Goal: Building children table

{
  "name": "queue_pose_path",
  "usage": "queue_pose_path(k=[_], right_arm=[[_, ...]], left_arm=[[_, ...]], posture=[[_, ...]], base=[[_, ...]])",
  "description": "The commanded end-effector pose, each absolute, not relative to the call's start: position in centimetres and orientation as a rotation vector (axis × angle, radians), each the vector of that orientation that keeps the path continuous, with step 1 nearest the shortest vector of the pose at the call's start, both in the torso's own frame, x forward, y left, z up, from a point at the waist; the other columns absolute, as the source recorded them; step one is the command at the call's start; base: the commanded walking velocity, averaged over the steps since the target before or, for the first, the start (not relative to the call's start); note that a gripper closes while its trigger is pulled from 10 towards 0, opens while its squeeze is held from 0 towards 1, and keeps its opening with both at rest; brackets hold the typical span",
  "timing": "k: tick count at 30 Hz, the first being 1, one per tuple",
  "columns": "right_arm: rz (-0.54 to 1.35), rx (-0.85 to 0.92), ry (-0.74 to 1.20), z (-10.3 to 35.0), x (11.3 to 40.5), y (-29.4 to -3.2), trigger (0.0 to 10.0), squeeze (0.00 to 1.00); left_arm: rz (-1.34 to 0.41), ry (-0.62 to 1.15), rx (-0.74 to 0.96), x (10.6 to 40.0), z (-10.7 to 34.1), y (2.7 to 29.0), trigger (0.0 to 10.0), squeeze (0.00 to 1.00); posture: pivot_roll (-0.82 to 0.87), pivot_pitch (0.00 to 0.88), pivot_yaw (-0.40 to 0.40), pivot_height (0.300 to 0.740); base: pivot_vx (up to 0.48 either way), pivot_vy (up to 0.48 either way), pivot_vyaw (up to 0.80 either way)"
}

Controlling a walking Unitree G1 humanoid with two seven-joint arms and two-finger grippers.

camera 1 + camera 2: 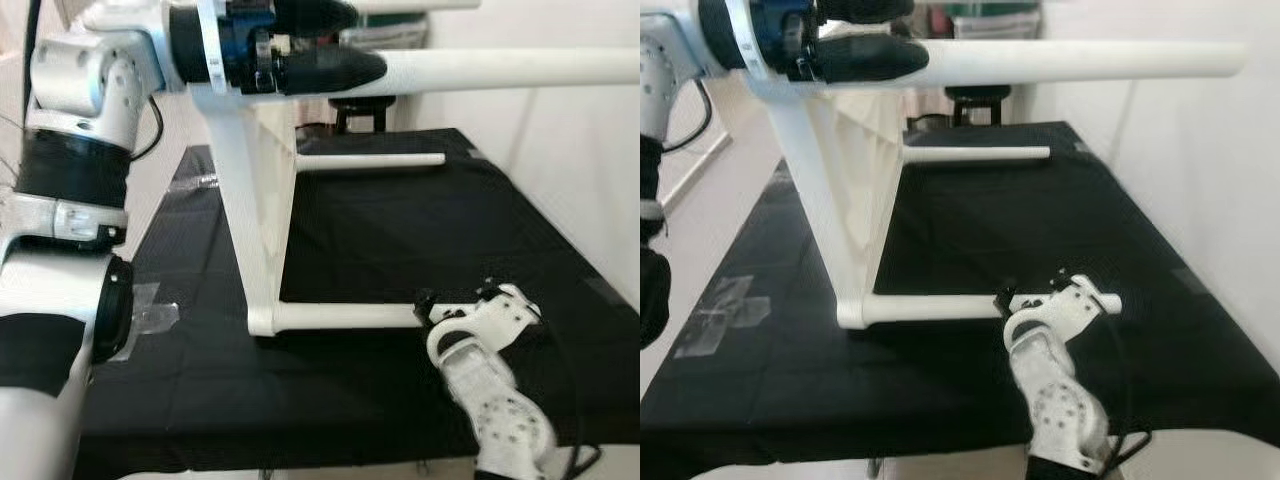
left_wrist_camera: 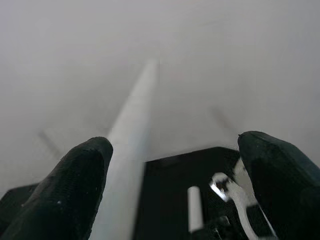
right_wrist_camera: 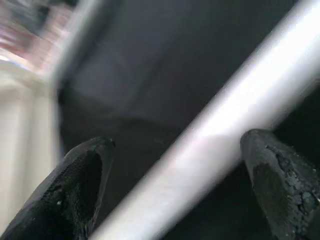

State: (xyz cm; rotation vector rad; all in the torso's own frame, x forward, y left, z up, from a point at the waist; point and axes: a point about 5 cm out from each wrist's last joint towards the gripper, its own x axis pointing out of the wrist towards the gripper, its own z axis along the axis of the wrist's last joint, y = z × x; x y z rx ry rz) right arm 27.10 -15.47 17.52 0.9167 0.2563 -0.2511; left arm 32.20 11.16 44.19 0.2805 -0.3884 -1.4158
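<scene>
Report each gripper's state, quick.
Left gripper: open, jaws either side of the upper white table leg, not clamped.
Right gripper: open, jaws straddling the lower white leg on the black tablecloth.

Black-covered table (image 1: 400, 230), white children's table frame (image 1: 262, 215) standing on its edge on it, lower leg (image 1: 345, 316) lying along cloth, tape patches (image 1: 725, 310) at left edge

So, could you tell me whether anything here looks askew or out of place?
The white child's table stands tipped on its side on the black cloth, legs pointing sideways. That fits mid-assembly. The left pincer is at the top leg; the right pincer is at the bottom leg. Clear tape patches look crumpled.
</scene>
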Motion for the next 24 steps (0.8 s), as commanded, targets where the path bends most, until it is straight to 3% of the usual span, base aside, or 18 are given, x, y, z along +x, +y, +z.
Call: queue_pose_path(k=[1,5,6,7,8,11,13,16,17,20,24], right_arm=[[-0.218,1.159,0.470,14.0,23.6,-10.8,10.0,0.90],[-0.132,1.177,0.454,14.3,22.9,-10.9,10.0,0.89],[-0.048,1.152,0.431,14.7,22.8,-10.9,10.0,0.40],[-0.048,1.152,0.431,14.7,22.8,-10.9,10.0,0.40],[-0.001,1.146,0.420,15.0,22.7,-11.0,10.0,0.00],[0.039,1.125,0.412,15.3,22.6,-11.1,10.0,0.00],[0.054,1.018,0.365,16.0,23.3,-12.3,10.0,0.00],[0.020,0.797,0.249,17.3,25.3,-14.6,10.0,0.00],[0.020,0.797,0.249,17.3,25.3,-14.6,10.0,0.00],[-0.053,0.522,0.142,19.0,27.3,-17.3,10.0,0.00],[-0.085,0.465,0.105,19.5,27.9,-18.3,10.0,0.00]], left_arm=[[-1.449,-0.395,0.276,31.7,44.2,11.4,10.0,0.00],[-1.501,-0.384,0.256,31.4,43.8,11.5,10.0,0.00],[-1.563,-0.326,0.267,30.8,43.0,11.7,10.0,0.00],[-1.563,-0.326,0.267,30.8,43.0,11.7,10.0,0.00],[-1.636,-0.276,0.305,30.0,41.8,12.1,10.0,0.00],[-1.692,-0.220,0.320,29.3,40.7,12.4,10.0,0.00],[-1.736,-0.175,0.275,28.6,39.2,12.8,10.0,0.00],[-1.679,-0.185,0.156,28.6,37.8,13.2,10.0,0.00],[-1.679,-0.185,0.156,28.6,37.8,13.2,10.0,0.00],[-1.575,-0.176,-0.027,29.2,34.6,13.3,10.0,0.00],[-1.519,-0.167,-0.098,29.5,32.8,13.2,10.0,0.00]], posture=[[0.02,0.016,0.028,0.740],[0.00,0.002,0.037,0.740],[-0.01,0.000,0.043,0.740],[-0.01,0.000,0.043,0.740],[-0.02,0.000,0.041,0.740],[-0.02,0.000,0.040,0.740],[-0.02,0.000,0.043,0.740],[-0.03,0.000,0.043,0.740],[-0.03,0.000,0.043,0.740],[-0.03,0.000,0.041,0.740],[-0.03,0.000,0.041,0.740]], base=[[0.000,0.000,0.00],[0.000,0.000,0.00],[0.000,0.000,0.00],[0.000,0.000,0.00],[0.000,0.000,0.00],[0.000,0.000,0.00],[0.000,0.000,0.00],[0.000,0.000,0.00],[0.000,0.000,0.00],[0.000,0.000,0.00],[0.000,0.000,0.00]])
